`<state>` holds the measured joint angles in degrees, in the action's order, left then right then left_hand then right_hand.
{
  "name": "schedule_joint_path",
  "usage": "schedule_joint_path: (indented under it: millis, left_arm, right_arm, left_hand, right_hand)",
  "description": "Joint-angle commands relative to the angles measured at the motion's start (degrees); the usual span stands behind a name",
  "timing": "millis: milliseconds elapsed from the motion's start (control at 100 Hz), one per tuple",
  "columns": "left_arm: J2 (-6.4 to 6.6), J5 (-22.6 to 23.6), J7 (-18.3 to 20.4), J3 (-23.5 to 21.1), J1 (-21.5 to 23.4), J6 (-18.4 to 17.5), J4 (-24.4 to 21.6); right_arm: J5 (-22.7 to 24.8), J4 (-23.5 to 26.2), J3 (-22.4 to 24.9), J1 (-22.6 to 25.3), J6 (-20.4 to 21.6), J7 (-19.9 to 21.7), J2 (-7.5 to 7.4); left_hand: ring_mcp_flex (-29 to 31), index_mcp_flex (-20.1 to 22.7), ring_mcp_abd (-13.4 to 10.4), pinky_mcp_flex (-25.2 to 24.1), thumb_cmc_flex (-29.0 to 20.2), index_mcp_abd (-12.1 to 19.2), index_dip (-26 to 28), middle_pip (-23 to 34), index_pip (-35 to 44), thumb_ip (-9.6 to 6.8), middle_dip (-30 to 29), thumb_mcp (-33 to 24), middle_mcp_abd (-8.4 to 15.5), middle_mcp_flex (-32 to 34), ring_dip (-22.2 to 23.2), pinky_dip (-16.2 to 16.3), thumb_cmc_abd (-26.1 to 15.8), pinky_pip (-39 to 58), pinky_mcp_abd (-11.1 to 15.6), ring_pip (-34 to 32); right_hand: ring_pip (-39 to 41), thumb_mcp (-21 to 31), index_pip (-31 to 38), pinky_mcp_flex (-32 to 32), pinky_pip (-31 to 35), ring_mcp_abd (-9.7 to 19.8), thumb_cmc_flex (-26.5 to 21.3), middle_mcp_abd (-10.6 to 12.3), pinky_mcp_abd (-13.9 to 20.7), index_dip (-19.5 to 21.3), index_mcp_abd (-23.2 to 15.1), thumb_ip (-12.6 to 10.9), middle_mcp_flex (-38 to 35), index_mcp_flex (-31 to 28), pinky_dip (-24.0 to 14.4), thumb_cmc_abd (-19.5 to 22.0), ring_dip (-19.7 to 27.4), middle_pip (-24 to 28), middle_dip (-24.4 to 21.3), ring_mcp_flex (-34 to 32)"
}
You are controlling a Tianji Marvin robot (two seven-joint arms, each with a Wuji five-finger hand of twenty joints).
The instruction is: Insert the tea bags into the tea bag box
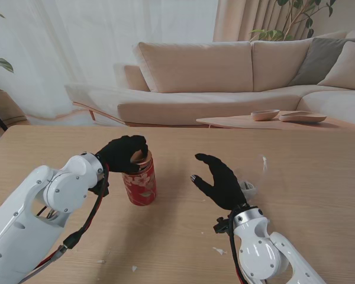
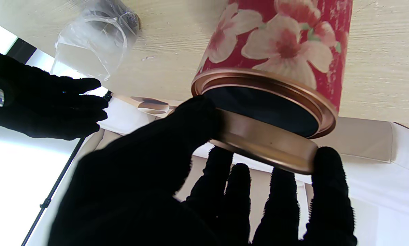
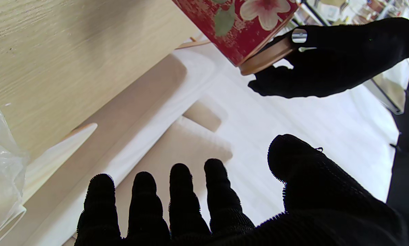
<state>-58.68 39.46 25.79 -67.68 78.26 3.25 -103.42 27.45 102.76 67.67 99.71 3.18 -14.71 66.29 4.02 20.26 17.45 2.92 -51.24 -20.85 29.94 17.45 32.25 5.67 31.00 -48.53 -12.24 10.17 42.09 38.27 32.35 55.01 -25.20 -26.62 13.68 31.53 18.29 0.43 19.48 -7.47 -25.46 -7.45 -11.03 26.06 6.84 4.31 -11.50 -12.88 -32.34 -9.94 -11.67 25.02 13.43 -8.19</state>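
A red tin with a flower print (image 1: pixel 141 184) stands upright on the wooden table, left of the middle. My left hand (image 1: pixel 123 154) is over its top, part open, gripping the copper lid (image 2: pixel 266 140) by its rim. The lid sits tilted, off the rim on one side, and the dark mouth of the tin (image 2: pixel 259 106) shows. My right hand (image 1: pixel 220 180) hovers open to the right of the tin, fingers spread, holding nothing. A crumpled clear plastic bag (image 1: pixel 247 189) lies on the table just beyond that hand; something dark shows inside it (image 2: pixel 119 13), too unclear to name.
Small white scraps (image 1: pixel 219 251) lie on the table near my right forearm. Beyond the table's far edge stand a beige sofa (image 1: pixel 225 77) and a low table with shallow bowls (image 1: pixel 266 115).
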Motion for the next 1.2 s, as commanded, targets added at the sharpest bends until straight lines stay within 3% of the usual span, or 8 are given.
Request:
schedule_joint_path:
  millis: [0, 200, 770, 1190]
  left_arm:
    - [0.02, 0.4, 1.2, 0.1, 0.5, 0.3, -0.4]
    - [0.18, 1.4, 2.1, 0.0, 0.4, 0.4, -0.5]
    - [0.33, 2.6, 2.8, -0.8, 1.3, 0.2, -1.5]
    - [0.37, 3.4, 2.8, -2.1, 2.4, -0.5, -2.6]
  right_arm:
    - [-0.1, 0.5, -0.1, 0.4, 0.2, 0.6, 0.5]
    - [-0.2, 0.5, 0.1, 0.5, 0.1, 0.6, 0.51]
    - [-0.2, 0.7, 0.2, 0.6, 0.0, 0.5, 0.53]
    - [-0.2, 0.7, 0.2, 0.6, -0.1, 0.4, 0.57]
  left_hand:
    - [-0.8, -0.9, -0.4, -0.8, -2.5, 0.2, -1.3, -1.9, -1.1, -1.44, -0.4, -4.6, -0.9, -1.0, -1.2, 0.7, -1.7, 5.3, 5.4, 1.9]
    - [-1.8, -2.6, -1.1, -3.8, -1.2, 1.6, -4.0, -5.4, -4.8, -1.26, 0.7, -3.8, -0.4, -2.0, -1.0, -0.6, -1.1, 1.0, 5.2, 9.1]
    - [-4.2, -5.5, -2.2, -8.6, 3.1, 3.0, -6.0, -10.6, -8.7, -0.6, 1.9, -2.2, 0.5, -3.7, -1.0, -3.8, 0.2, -8.5, 5.0, 19.8]
    - [-4.1, -4.3, -2.4, -8.8, 4.7, 1.4, -1.4, -11.5, -3.6, -0.29, 2.5, -1.7, 0.6, -4.1, -1.6, -3.6, 0.3, -12.2, 4.9, 21.2]
  right_hand:
    - [-0.1, 1.0, 0.3, 0.1, -0.9, 1.7, -0.3, 1.4, 0.0, -0.7, 0.8, -2.4, 1.4, 0.7, -1.2, 2.4, -0.2, -0.1, 0.1, 1.9]
    - [0.0, 1.0, 0.3, 0.1, -0.9, 1.7, -0.3, 1.5, 0.0, -0.8, 0.8, -2.4, 1.4, 0.7, -1.3, 2.4, -0.2, -0.1, 0.1, 1.9]
    - [0.0, 1.2, 0.4, 0.1, -0.9, 1.7, -0.2, 1.5, 0.0, -0.8, 0.9, -2.4, 1.4, 0.7, -1.3, 2.3, -0.2, 0.0, 0.1, 1.9]
    - [0.0, 1.3, 0.4, 0.0, -1.0, 1.8, -0.3, 1.4, 0.0, -0.8, 1.1, -2.4, 1.4, 0.7, -1.3, 2.2, -0.2, -0.1, 0.1, 1.8]
